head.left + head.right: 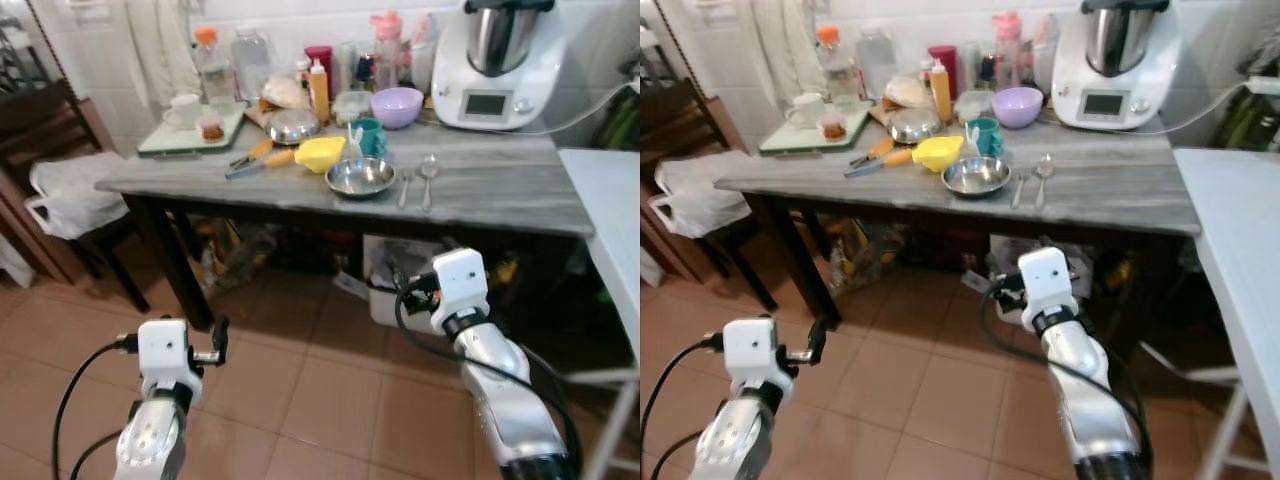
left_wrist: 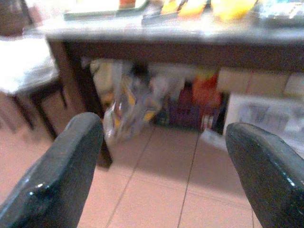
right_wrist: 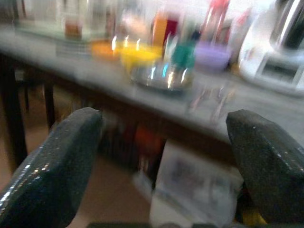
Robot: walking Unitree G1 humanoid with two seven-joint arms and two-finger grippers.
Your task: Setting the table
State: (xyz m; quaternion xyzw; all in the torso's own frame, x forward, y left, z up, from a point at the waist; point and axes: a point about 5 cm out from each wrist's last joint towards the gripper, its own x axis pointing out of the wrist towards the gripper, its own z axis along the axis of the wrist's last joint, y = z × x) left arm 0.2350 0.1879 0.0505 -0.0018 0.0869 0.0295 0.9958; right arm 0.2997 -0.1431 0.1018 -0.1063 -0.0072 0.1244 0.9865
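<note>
Cutlery and a steel bowl wait on the grey table (image 1: 500, 200) — you are drawing back from the set table, nothing grasped

Your steel bowl (image 1: 360, 177) sits near the table's front edge, a fork (image 1: 404, 188) and spoon (image 1: 428, 178) just beside it. Both the left gripper (image 2: 164, 166) and right gripper (image 3: 164, 161) are held out at about table height with fingers spread wide and empty — next you must draw the arms back and lower them
</note>
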